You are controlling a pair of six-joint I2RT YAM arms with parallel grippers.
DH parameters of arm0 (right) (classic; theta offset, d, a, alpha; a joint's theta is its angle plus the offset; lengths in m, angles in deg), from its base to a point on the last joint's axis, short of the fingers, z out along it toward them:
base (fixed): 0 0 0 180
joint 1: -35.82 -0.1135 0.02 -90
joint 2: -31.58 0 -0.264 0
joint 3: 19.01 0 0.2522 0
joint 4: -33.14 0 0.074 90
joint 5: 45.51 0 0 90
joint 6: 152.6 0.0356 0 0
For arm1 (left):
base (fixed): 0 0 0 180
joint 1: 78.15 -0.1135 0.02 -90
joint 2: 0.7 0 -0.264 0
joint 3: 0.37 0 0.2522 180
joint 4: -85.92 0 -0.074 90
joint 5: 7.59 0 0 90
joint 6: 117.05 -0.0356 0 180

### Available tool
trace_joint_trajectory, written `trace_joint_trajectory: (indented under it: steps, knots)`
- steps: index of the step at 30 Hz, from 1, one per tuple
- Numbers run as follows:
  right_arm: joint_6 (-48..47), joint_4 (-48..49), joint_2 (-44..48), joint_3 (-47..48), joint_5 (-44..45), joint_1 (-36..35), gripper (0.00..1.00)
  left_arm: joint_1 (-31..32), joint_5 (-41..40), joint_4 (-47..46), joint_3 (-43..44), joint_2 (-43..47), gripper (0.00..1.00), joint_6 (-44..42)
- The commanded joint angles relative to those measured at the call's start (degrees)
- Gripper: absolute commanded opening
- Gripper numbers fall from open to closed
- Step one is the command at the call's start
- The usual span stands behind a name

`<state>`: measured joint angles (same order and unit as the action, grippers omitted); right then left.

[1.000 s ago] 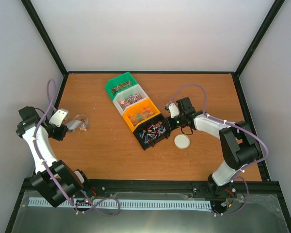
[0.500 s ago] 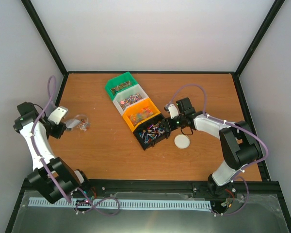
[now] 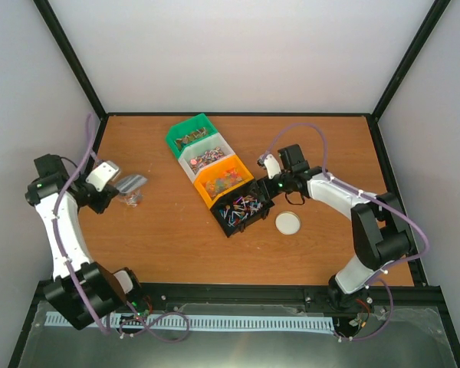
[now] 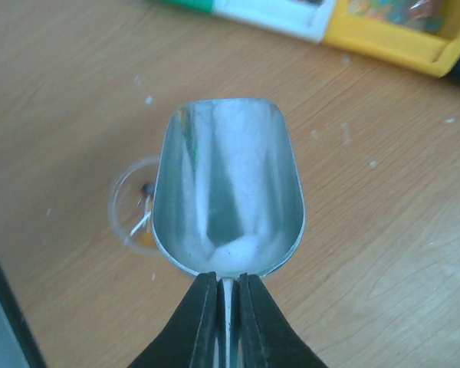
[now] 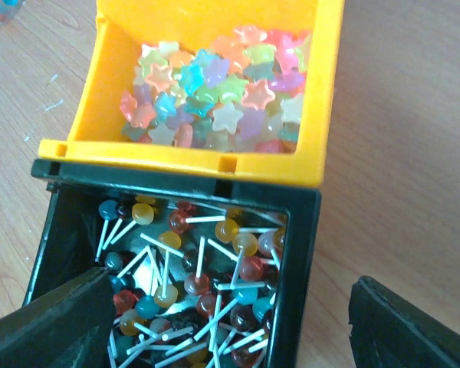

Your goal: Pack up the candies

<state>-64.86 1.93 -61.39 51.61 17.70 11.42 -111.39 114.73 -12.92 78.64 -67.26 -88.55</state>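
Observation:
The candies lie in four bins in a diagonal row: brownish ones in the green bin, pink-red ones in the white bin, star-shaped ones in the yellow bin, and lollipops in the black bin. My left gripper is shut on the handle of a metal scoop. The scoop's bowl shows no candy and hangs partly over a small clear cup holding a few candies. My right gripper is open, its fingers astride the black bin's right side.
A round white lid lies on the wooden table, right of the black bin. Black frame posts and white walls enclose the table. The clear cup stands at the far left, well apart from the bins.
My right gripper has opened wide over the black bin. My left gripper has carried the scoop to the right and a little away, so its bowl now overlaps the clear cup.

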Motion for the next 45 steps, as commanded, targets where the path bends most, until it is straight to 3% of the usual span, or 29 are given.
trace_joint_trajectory:
  steps: [1, 10, 21, 31, 38, 45]
  knots:
    - [-0.89, -1.85, -0.11, 3.99, -0.56, -0.01, 0.8, 6.88, 5.2, 0.58, 1.65, 3.76, 0.01, -0.14]
    - [2.37, -1.81, -5.51, 9.95, 2.87, -0.03, 0.65, 32.54, -5.94, -3.09, 2.83, 1.85, 0.01, 16.54]
    - [3.96, -3.11, -15.79, 21.13, 4.73, -0.5, 0.55, 52.05, -19.9, -0.45, 16.16, -14.97, 0.01, 29.41]
    - [4.36, -3.38, -21.46, 25.58, 5.09, -1.38, 0.46, 60.37, -26.57, 2.8, 29.33, -31.61, 0.01, 33.01]
    - [4.41, -3.29, -22.89, 25.85, 4.83, -2.18, 0.38, 61.16, -30.32, 7.45, 36.49, -40.6, 0.01, 34.52]
    - [4.37, -3.2, -23.78, 25.84, 4.83, -2.39, 0.31, 61.36, -31.56, 6.64, 38.14, -45.77, 0.01, 36.3]
